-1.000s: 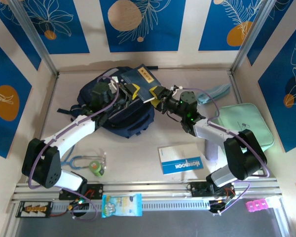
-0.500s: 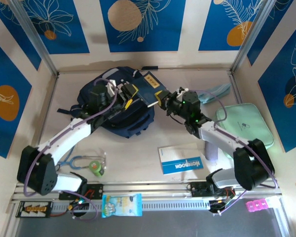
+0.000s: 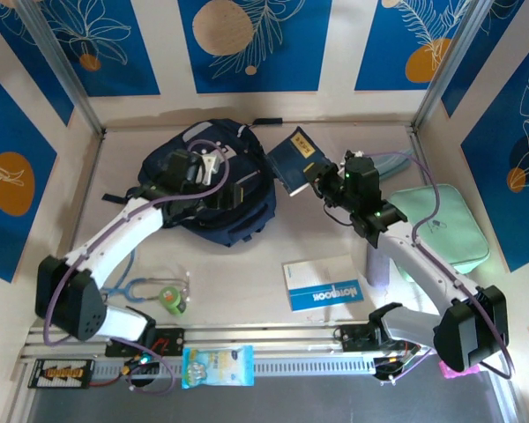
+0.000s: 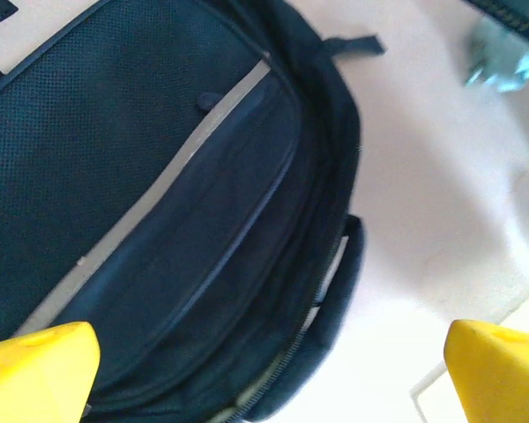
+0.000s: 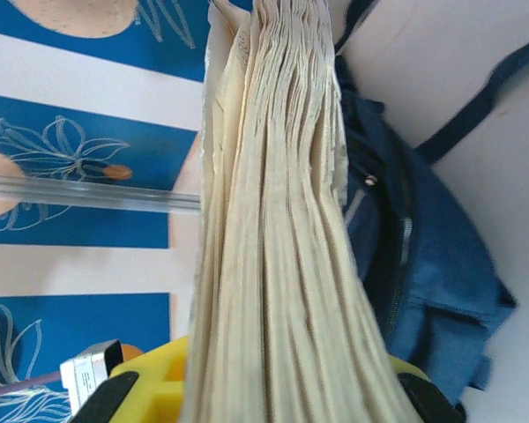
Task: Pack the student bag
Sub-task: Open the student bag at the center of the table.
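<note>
Bag (image 3: 203, 198): navy, lying slumped at the far middle of the table (image 3: 247, 260), dark straps trailing left and toward the back wall. In the left wrist view, showing grey trim along a zipped front pocket. In the right wrist view, showing as blue folds and a zip behind the pages.

Left gripper (image 3: 222, 181): hovering over the bag's upper side. Yellow fingers (image 4: 35, 370) standing spread as wide as possible, gripping nothing, with bag fabric and bare table lying between them.

Right gripper (image 3: 314, 174): clamping tight on a book (image 3: 289, 157) and holding it tilted in the air just right of the bag. Blue cover with yellow label facing up. Not telling whether the book's corner is touching the bag. In the right wrist view, cream page edges rising from between the yellow fingers (image 5: 150, 392).

Case (image 3: 445, 225): mint green, lying flat at the table's right side, partly under the right arm.

Notebook (image 3: 322, 286): white and blue, lying at the near middle, well apart from the bag.

Stethoscope (image 3: 141, 286): lying at the near left beside the left arm, just beside a green tape (image 3: 171, 298).

Packet (image 3: 218, 366): pale blue, lying on the rail at the near edge, between the arm bases.
</note>
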`<state>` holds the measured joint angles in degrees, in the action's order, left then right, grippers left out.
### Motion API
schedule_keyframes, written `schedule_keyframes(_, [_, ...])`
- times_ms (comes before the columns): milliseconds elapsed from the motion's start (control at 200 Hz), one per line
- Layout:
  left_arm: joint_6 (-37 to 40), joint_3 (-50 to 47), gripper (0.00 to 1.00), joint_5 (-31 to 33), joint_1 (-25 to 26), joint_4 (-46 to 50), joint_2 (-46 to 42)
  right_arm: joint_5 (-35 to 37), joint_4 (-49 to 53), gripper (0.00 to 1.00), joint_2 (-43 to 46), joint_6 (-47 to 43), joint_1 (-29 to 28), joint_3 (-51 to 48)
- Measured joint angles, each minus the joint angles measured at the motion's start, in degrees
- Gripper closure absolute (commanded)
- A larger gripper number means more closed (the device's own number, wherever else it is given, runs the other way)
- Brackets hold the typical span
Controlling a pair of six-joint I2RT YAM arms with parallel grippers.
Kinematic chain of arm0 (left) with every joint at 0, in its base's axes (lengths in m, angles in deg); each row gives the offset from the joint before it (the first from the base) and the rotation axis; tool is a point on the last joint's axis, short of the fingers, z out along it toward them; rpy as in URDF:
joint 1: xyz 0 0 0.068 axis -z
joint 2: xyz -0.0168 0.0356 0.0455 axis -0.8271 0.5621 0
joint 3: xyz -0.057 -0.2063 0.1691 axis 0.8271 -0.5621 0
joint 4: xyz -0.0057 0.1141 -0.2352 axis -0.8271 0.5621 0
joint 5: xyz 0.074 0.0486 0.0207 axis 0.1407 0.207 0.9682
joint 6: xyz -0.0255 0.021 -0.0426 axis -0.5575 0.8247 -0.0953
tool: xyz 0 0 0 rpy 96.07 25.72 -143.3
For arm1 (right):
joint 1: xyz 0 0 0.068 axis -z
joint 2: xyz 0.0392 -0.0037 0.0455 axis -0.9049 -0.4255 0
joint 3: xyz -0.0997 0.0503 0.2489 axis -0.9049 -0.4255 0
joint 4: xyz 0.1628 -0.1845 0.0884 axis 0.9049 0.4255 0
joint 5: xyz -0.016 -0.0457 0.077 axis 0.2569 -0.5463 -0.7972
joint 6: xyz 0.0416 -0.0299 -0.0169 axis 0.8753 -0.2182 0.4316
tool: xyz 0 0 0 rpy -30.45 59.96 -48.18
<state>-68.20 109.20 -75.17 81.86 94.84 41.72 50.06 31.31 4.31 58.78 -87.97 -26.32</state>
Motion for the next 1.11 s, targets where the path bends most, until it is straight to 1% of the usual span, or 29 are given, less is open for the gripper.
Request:
schedule_keyframes(125, [6.7, 4.7, 0.01, 2.8, 0.6, 3.5, 6.3, 0.8, 3.9, 0.99, 1.2, -0.7, 1.1, -0.1])
schedule_keyframes(235, [12.2, 9.5, 0.09, 5.6, 1.8, 7.0, 12.2, 1.0, 6.6, 0.99, 2.9, -0.9, 2.3, -0.3])
schedule_keyframes(350, [18.2, 13.3, 0.16, 10.1, 4.9, 9.9, 17.3, 0.9, 8.9, 0.99, 5.2, -0.9, 3.6, -1.3])
schedule_keyframes(515, [22.8, 16.4, 0.26, 13.7, 7.9, 13.0, 21.8, 0.0, 12.4, 0.98, 8.3, -1.1, 5.9, -2.1])
schedule_keyframes(590, [23.7, 19.0, 0.36, 15.8, 8.5, 14.3, 24.3, -0.8, 13.5, 0.98, 9.6, -1.4, 7.4, -2.1])
schedule_keyframes(630, [23.6, 20.5, 0.4, 17.2, 8.6, 14.6, 25.9, -1.3, 13.9, 0.98, 10.2, -1.6, 8.3, -2.1])
schedule_keyframes(740, [23.7, 23.5, 0.47, 20.1, 8.7, 14.8, 29.9, -3.1, 14.3, 0.98, 10.8, -2.0, 10.7, -2.2])
schedule_keyframes(835, [23.4, 24.3, 0.5, 21.8, 8.7, 14.9, 32.0, -4.7, 14.5, 0.98, 10.7, -2.0, 12.1, -2.6])
schedule_keyframes(960, [23.5, 24.7, 0.6, 23.1, 8.7, 15.1, 33.4, -6.4, 14.0, 0.97, 10.6, -2.0, 12.7, -3.5])
schedule_keyframes(1010, [23.4, 25.4, 0.61, 23.5, 8.7, 15.7, 33.8, -6.8, 13.3, 0.97, 10.6, -2.0, 12.7, -4.2])
schedule_keyframes(1105, [22.5, 26.5, 0.72, 24.0, 8.7, 16.5, 34.1, -7.5, 12.8, 0.97, 10.6, -2.2, 12.7, -5.3])
